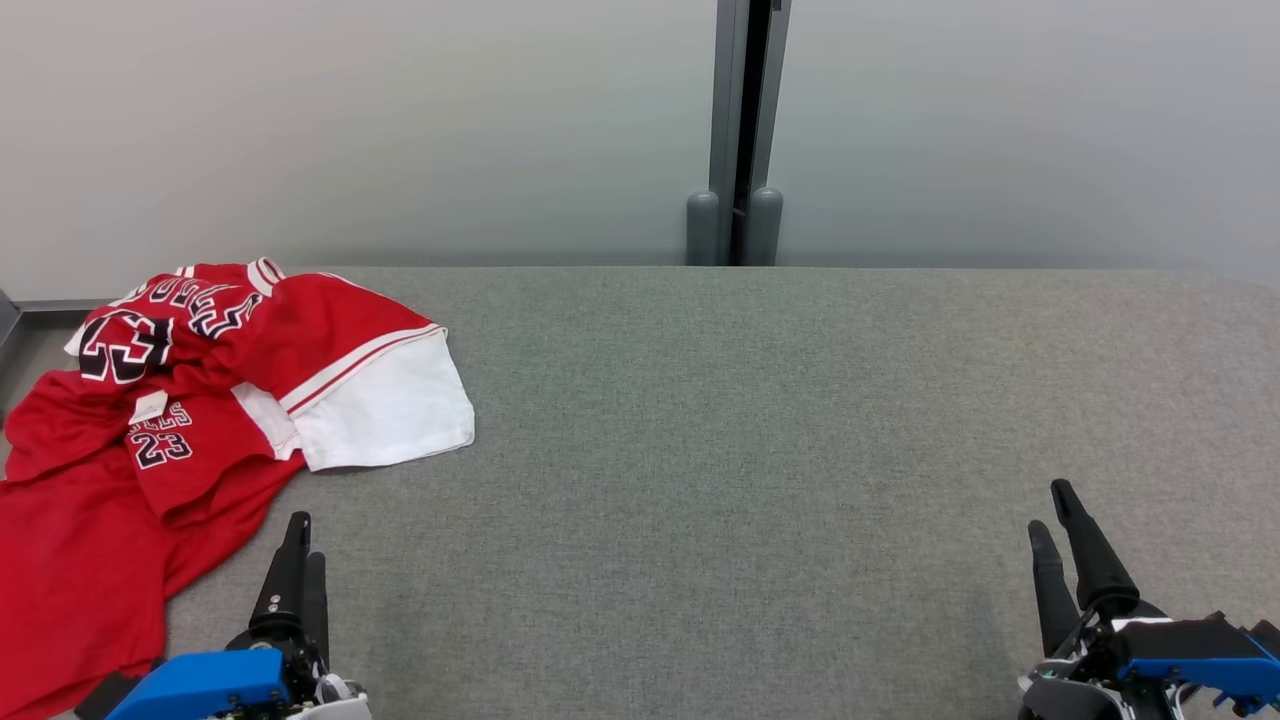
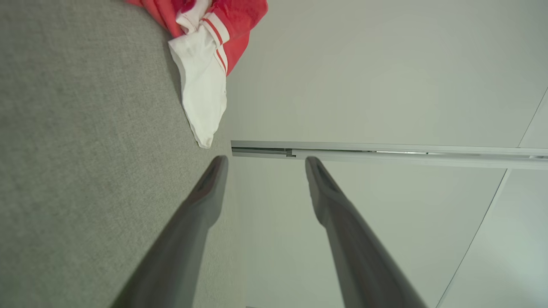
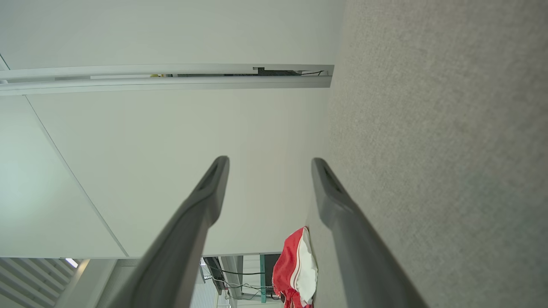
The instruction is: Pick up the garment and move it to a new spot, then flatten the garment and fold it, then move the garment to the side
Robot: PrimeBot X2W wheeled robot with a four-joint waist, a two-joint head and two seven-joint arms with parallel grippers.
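Likely limp and light, the crumpled red-and-white jersey [image 1: 200, 430] is best pinched at its white hem [image 1: 390, 415], ahead of the open, empty left hand [image 1: 304, 532].

- Garment [image 1: 200, 400]: left and lower parts cut off by the head view's edge; lettering partly folded under, perhaps a team name.
- Left end effector [image 1: 306, 538]: base cut off below; fingers [image 1: 285, 590] overlap, so the gap is hidden.
- Clutter [image 3: 233, 278], right wrist view: too small to tell.
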